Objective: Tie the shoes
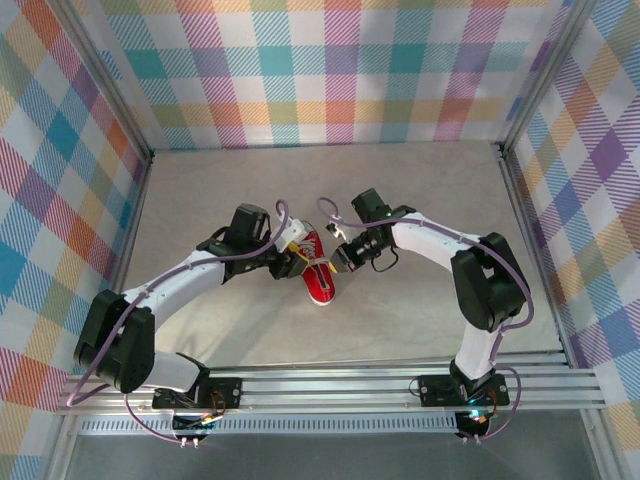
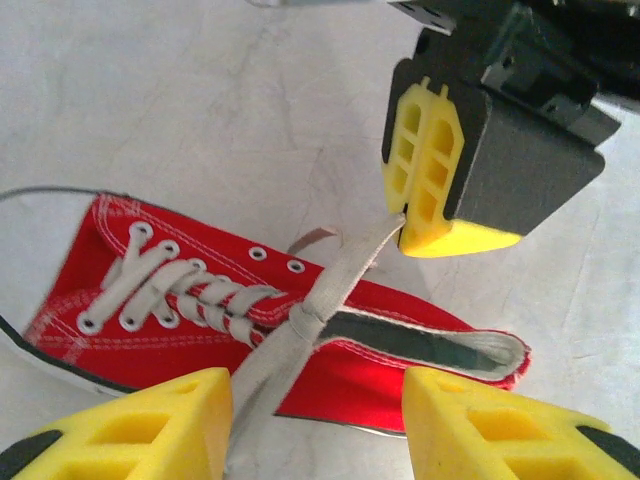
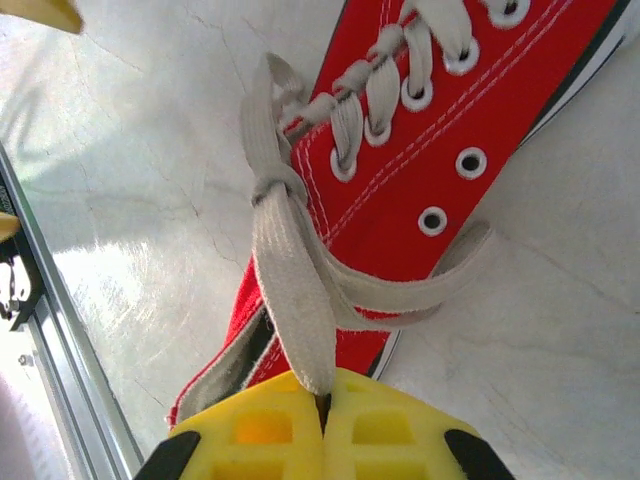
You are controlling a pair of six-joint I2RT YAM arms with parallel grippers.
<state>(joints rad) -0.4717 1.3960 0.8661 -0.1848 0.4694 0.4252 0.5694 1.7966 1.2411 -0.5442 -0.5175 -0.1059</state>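
The shoe is laid on the table between the arms. A lace is pinched in the right end effector; the left end effector is spread. The lace, likely limp and light, is best gripped near its end.

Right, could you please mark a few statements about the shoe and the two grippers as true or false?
1. The right gripper is shut on a lace. True.
2. The left gripper is clamped on the toe of the shoe. False: its fingers stand wide apart, open.
3. The shoe is blue. False: it is red.
4. A knot sits in the lace, close to the shoe. True.
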